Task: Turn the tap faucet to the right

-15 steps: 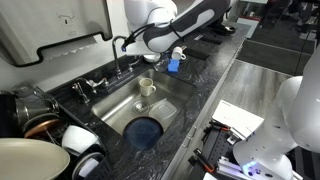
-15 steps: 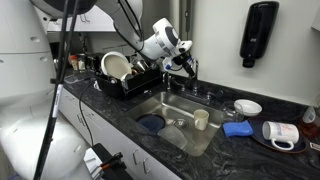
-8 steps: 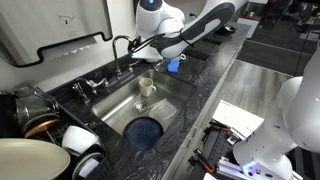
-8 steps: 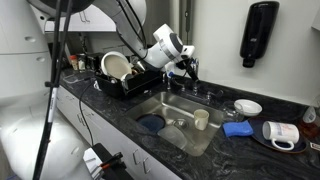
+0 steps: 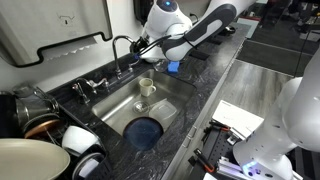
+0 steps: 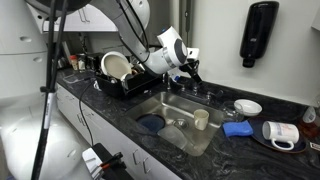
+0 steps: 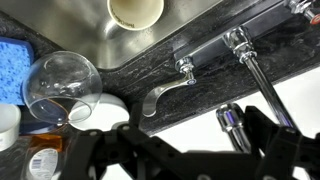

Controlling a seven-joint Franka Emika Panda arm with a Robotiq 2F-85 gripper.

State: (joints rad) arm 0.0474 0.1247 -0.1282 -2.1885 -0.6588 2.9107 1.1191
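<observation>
The tap faucet [image 5: 117, 58] is a tall chrome gooseneck spout behind the sink, and it also shows in the other exterior view [image 6: 192, 72]. In the wrist view its tube [image 7: 268, 90] runs from the base toward the lower right. Its chrome outlet end [image 7: 231, 126] hangs between my dark fingers, close against the right finger [image 7: 268, 130]. My gripper [image 7: 195, 145] is open around the spout end. It sits at the spout's arch in both exterior views [image 5: 140, 48] [image 6: 187, 67].
A cream mug [image 5: 146, 87] stands in the steel sink [image 5: 120, 105], with a dark blue bowl [image 5: 145, 131] nearer the front. A blue sponge [image 5: 172, 66], a glass bowl [image 7: 60, 85] and a chrome side handle [image 7: 165, 95] are on the dark counter. A dish rack [image 6: 125, 78] stands beside the sink.
The arm's wrist has turned, with the gripper staying at the spout's arch. The mug and dishes have not moved.
</observation>
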